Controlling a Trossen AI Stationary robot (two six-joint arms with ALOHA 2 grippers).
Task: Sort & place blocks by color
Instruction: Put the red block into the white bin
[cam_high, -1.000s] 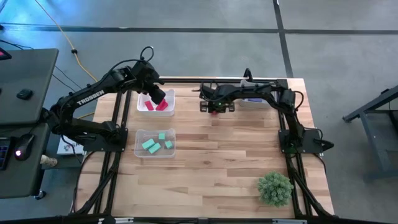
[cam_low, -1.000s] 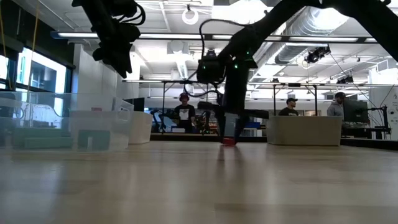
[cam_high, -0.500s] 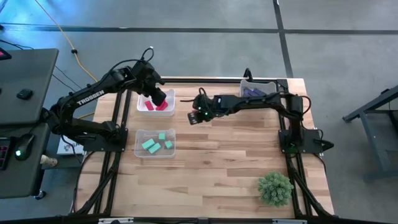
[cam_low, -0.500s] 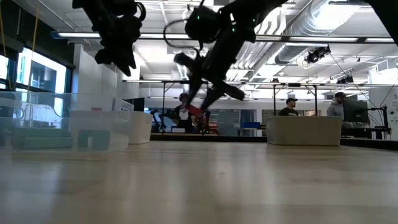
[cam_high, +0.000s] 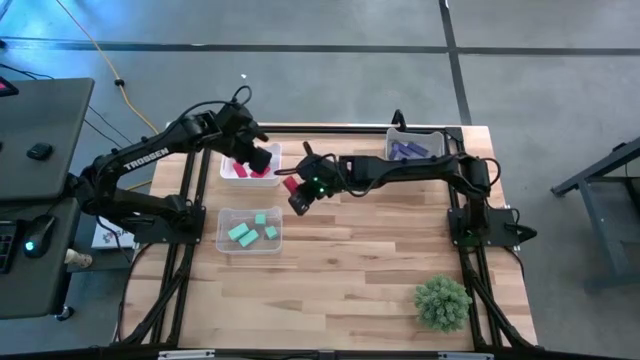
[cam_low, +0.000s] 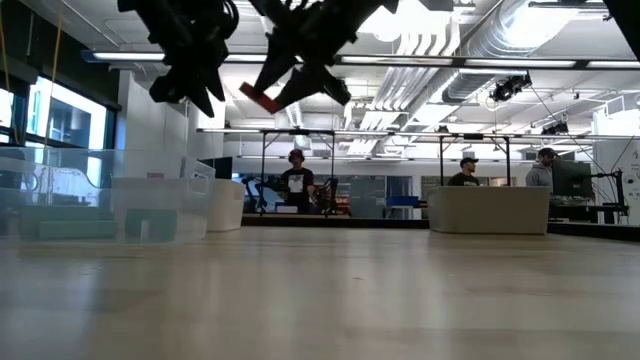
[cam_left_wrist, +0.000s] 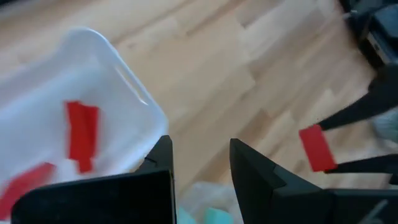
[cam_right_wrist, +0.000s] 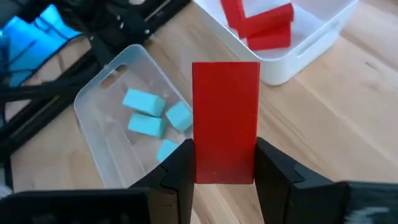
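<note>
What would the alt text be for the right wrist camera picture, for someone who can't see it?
The right gripper holds a red block upright between its fingers, above the wooden table. Beyond it, a white bin holds more red blocks, and a clear bin beside it holds teal blocks.

Dark arms, white "TROSSEN" lettering

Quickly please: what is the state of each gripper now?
Left gripper: open, empty, above the white bin.
Right gripper: closed on a red rectangular block.
</note>
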